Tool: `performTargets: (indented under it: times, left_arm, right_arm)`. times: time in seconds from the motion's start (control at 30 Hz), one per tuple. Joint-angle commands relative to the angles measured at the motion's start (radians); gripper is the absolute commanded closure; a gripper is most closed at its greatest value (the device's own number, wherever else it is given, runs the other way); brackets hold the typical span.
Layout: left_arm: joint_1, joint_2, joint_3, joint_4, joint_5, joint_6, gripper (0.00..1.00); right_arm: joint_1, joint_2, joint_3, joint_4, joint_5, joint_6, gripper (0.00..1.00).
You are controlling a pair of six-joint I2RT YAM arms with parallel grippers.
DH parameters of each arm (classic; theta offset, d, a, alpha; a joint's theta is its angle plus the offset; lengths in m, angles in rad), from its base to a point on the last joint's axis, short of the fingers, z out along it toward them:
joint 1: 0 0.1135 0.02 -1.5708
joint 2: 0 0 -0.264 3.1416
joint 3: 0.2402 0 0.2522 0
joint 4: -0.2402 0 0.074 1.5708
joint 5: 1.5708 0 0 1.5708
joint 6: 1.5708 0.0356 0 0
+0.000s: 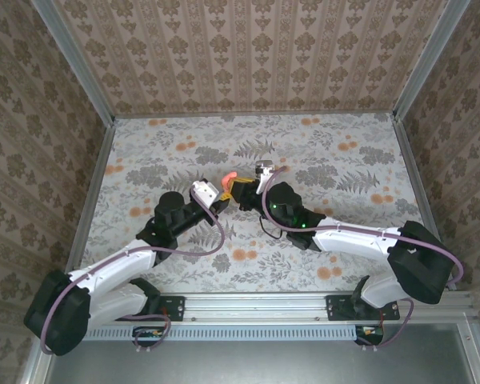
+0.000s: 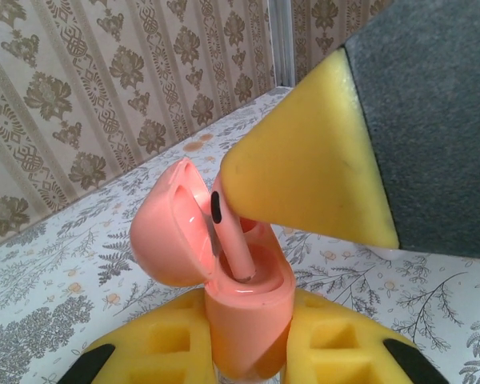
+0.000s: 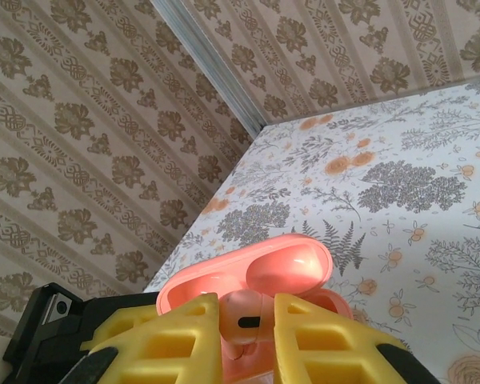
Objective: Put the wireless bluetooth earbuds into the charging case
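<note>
floral table (image 1: pixel 344 160), wallpapered walls (image 1: pixel 256 56); left gripper (image 1: pixel 220 192) clamps charging case (image 2: pixel 244 320), right gripper (image 3: pixel 246 336) pinches earbud (image 2: pixel 233 244).

open coral charging case (image 2: pixel 244 328), earbud (image 2: pixel 233 240) seemingly half-seated.

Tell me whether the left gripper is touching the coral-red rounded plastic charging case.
Touching. The left wrist view shows the charging case wedged between the yellow foam fingers of the left gripper, one pressed against each of its sides.

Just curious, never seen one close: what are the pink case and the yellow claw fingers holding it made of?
Charging case: likely hard plastic, glossy; light glints on its lid. Left claw's fingers: matte yellow, perhaps foam or printed plastic; no shine.
</note>
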Motion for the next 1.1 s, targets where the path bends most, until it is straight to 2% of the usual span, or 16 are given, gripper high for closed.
performTargets:
  times: [0.0,1.07]
  left_arm:
    - [-0.008,-0.031,0.029,0.038,0.006,-0.017,0.93]
    - [-0.008,-0.041,0.028,0.054,0.002,-0.029,0.93]
  right_arm:
    - [0.013,-0.030,0.006,-0.002,0.005,-0.019,0.81]
    - [0.016,-0.011,0.000,0.078,-0.046,0.012,0.81]
